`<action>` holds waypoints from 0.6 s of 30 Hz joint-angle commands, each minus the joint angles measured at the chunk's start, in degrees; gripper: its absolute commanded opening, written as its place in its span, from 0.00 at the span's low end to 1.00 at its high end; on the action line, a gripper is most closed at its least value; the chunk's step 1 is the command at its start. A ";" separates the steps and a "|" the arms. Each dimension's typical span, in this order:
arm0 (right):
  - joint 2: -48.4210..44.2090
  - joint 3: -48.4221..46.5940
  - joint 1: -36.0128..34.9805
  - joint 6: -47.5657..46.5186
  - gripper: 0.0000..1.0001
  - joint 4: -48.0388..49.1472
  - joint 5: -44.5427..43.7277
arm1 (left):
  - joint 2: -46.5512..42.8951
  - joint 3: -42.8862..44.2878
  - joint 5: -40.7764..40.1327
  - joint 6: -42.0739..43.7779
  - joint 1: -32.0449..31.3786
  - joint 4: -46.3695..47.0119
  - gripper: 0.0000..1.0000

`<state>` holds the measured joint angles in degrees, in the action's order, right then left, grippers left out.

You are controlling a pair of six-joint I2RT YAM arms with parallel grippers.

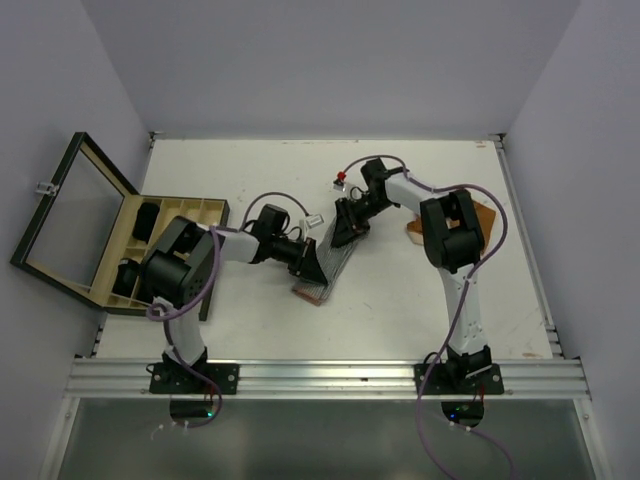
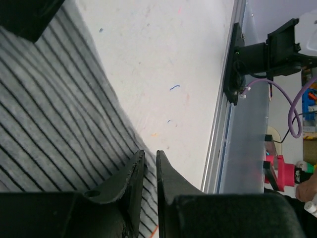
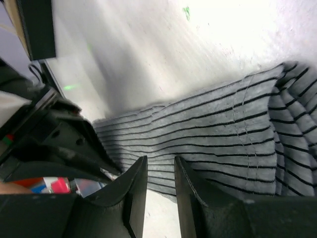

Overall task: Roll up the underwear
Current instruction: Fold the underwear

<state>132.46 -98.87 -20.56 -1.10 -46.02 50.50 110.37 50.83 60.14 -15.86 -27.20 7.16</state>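
At the table's (image 1: 400,310) 9 o'clock edge, seen from above, a wooden box (image 1: 205,212) sits with its glass lid (image 1: 70,215) swung open toward 10 o'clock. Black underwear (image 1: 147,220) fills some of its compartments.

The left gripper (image 1: 312,268) reaches toward 3 o'clock from its arm and sits on the 8 o'clock side of the grey striped underwear (image 1: 335,262). This piece lies near the middle of the table as a narrow strip running from 7 o'clock up to 1 o'clock. In the left wrist view the left gripper (image 2: 150,154) has its jaws drawn close, with only a thin slit between them. Striped cloth shows through that slit and may be clamped in it. The edge of the striped underwear (image 2: 54,109) runs right up to the fingertips and spreads away toward 10 o'clock.

The right gripper (image 1: 348,232) sits at the strip's 1 o'clock end, pointing down toward 7 o'clock. In the right wrist view the right gripper (image 3: 160,161) has its jaws a modest way apart and holds nothing. The striped underwear (image 3: 218,129) lies flat on the table beyond the tips, bunching into folds at 3 o'clock.

An orange-brown piece of underwear (image 1: 487,215) lies on the table at 3 o'clock from the right gripper, partly hidden behind the right arm and well apart from the striped one.
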 commanded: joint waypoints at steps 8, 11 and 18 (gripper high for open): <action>-9.42 13.78 0.96 30.05 0.34 35.14 12.76 | -1.75 5.86 -2.22 -0.57 -0.40 4.44 0.21; -6.52 18.88 0.96 38.96 0.34 46.60 13.05 | 2.73 6.30 -2.83 -2.33 -0.40 7.25 0.21; 1.03 26.10 1.57 48.83 0.32 63.77 7.78 | 7.32 4.46 -5.21 -4.88 -0.05 9.19 0.21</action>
<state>130.58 -73.71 -19.22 42.46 7.14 63.48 117.14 56.34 57.30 -19.70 -27.44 13.08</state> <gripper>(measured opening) 0.323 0.208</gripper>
